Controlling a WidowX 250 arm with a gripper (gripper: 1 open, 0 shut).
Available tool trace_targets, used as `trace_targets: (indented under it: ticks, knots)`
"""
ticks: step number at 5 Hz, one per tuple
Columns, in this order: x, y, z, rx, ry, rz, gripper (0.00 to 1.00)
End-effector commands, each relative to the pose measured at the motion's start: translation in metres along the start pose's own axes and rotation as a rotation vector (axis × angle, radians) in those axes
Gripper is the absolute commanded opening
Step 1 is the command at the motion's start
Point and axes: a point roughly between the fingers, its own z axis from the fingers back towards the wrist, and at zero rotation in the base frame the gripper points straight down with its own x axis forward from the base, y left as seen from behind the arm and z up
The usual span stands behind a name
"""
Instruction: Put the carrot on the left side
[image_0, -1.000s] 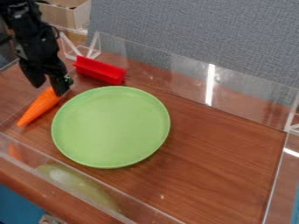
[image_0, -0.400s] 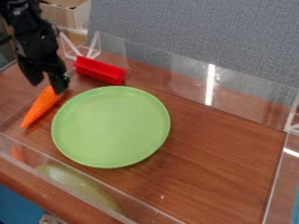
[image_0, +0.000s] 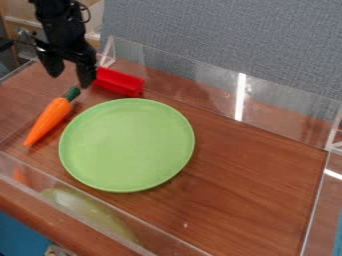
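The carrot (image_0: 51, 117) is small, orange and tapered, with a dark green stub top. It lies on the wooden table just left of the green plate (image_0: 127, 143), stub end pointing up-right. My black gripper (image_0: 67, 73) hangs above and behind the carrot, clear of it. Its jaws stand open with nothing between them.
A red rectangular block (image_0: 115, 80) lies behind the plate, just right of the gripper. Clear acrylic walls (image_0: 241, 90) fence the table at the back, right and front. A pale reflection of the plate shows in the front wall.
The gripper has let go of the carrot and risen up and to the right, away from it. The carrot now lies free beside the plate.
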Motion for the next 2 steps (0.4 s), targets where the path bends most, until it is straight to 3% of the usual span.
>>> trace_targets:
  ticks: [1,2]
  knots:
    - [0.02,0.021,0.018,0.0,-0.062,-0.076,1.0]
    - [0.023,0.041,0.015,-0.014,-0.049,-0.123,1.0]
